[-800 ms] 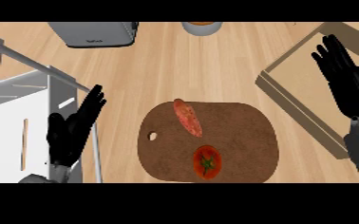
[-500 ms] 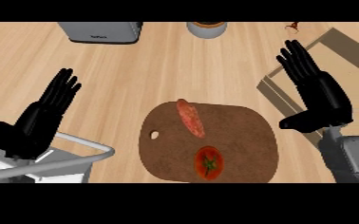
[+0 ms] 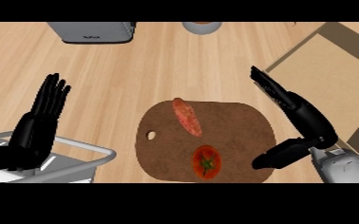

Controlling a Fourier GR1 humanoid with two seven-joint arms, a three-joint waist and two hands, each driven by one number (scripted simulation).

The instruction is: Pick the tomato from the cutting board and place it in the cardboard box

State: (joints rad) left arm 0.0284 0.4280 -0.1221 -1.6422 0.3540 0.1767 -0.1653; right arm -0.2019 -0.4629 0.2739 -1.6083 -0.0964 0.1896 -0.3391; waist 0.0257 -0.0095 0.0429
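Tomato [image 3: 207, 162] sits on cutting board [image 3: 242, 123], near its front edge, w/ a sausage [image 3: 187, 117] just behind it. Right hand [image 3: 298, 118] hangs spread at board's right side, thumb near tomato, not touching. Cardboard box [image 3: 319, 52] far right on bench [image 3: 161, 66]. Left hand [image 3: 38, 121] rests at left, fingers straight.

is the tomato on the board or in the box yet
On the board: the tomato lies near the front edge of the board; the box is off to the right.

Two glossy black hands, left [image 3: 36, 123] and right [image 3: 301, 116], with long, slim, segmented fingers [image 3: 270, 88]; a pale grey forearm [image 3: 340, 163] behind the right.
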